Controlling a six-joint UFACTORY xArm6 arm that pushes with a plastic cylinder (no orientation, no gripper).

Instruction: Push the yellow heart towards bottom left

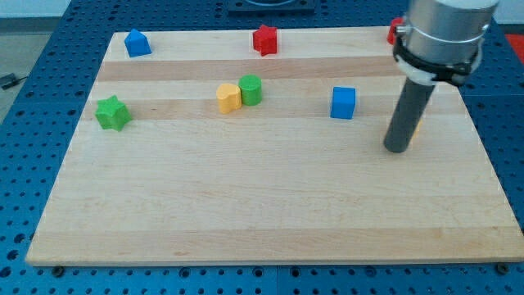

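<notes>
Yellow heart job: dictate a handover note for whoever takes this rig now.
My tip rests on the board at the view's right, right of the blue cube.
A yellow block, likely the heart, sits upper centre touching the green cylinder. A yellow sliver shows behind the rod, shape hidden.
Done: no push evident.
Left: confirm which is the heart, then push it toward bottom left.

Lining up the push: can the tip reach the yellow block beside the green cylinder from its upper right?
Probably not directly: the green cylinder touches that side of the yellow block. My tip sits at the view's right, past the blue cube.
</notes>
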